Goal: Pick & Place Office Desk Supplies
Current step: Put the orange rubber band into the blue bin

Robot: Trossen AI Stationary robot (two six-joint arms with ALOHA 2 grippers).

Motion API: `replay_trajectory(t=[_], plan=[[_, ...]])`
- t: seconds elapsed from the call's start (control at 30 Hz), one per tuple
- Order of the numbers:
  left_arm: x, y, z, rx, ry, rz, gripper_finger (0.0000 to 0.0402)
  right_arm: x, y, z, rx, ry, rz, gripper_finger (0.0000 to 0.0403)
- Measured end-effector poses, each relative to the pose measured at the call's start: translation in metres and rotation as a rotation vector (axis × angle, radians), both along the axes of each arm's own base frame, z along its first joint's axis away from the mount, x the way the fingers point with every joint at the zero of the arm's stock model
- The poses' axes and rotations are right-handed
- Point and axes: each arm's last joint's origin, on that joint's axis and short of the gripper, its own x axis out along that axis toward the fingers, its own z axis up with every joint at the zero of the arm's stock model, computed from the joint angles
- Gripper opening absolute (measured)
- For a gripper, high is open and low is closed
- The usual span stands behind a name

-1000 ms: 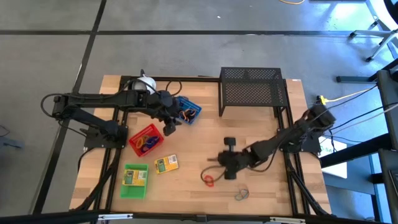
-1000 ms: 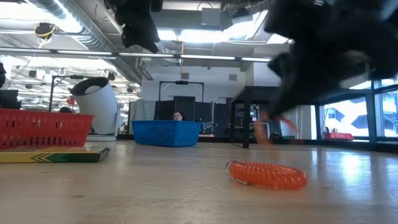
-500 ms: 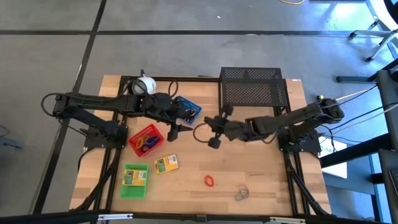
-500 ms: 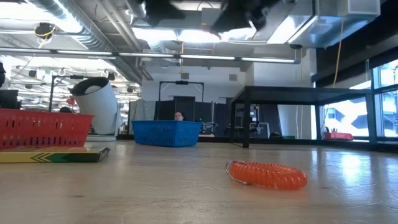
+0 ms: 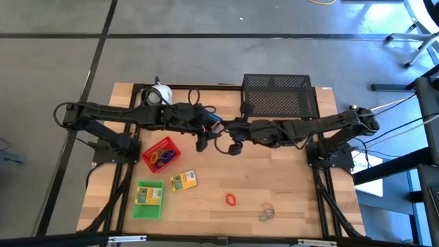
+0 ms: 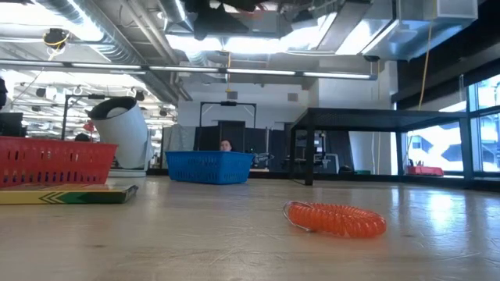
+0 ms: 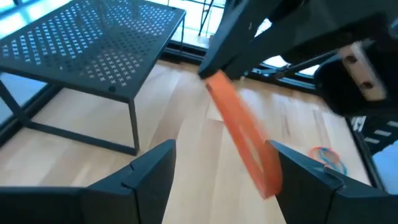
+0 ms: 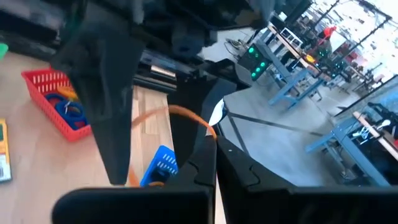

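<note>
Both grippers meet above the table's middle, beside the blue tray (image 5: 211, 122). My right gripper (image 5: 228, 140) is shut on an orange loop (image 7: 242, 134). My left gripper (image 7: 224, 171) is open, its fingers on either side of that loop's lower part; whether they touch it cannot be told. The red tray (image 5: 160, 154) holds several loops. One yellow-green box sits in the green tray (image 5: 148, 199); the other box (image 5: 183, 180) lies flat on the wood. A red-orange coiled loop (image 6: 336, 219) and a grey loop (image 5: 266, 215) lie on the table near its near edge. My right gripper pinches the orange loop by its upper end (image 7: 214, 81) between its two fingers, coming level from the table's right. The loop is lifted clear of the table and hangs slanting down from the fingers, reaching between my left gripper's fingers.
The large black wire-mesh rack (image 5: 278, 99) stands at the far edge, just behind the right arm. A white round object (image 5: 159, 92) sits at the far left corner. Bare wood lies between the boxes and the loops near the near edge.
My right gripper has risen from the table's near middle with the orange loop and swung toward the far left, up to the blue tray. My left gripper has moved right from beside the red tray to meet it. The other loops on the table have stayed put.
</note>
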Motion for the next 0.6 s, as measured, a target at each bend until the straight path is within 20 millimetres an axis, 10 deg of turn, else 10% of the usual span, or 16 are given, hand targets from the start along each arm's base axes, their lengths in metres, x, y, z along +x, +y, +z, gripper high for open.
replay_trajectory(t=[0.23,0.6], plan=[[0.0019,0.0002,0.0051,-0.036,-0.06,0.022,0.0208,-0.0002,-0.0001,-0.0011,-0.008,0.014,0.002,0.0004],[0.0034,0.004,0.0052,-0.035,-0.072,0.045,0.0007,-0.0005,-0.0002,-0.0023,0.023,0.014,0.003,0.0005]])
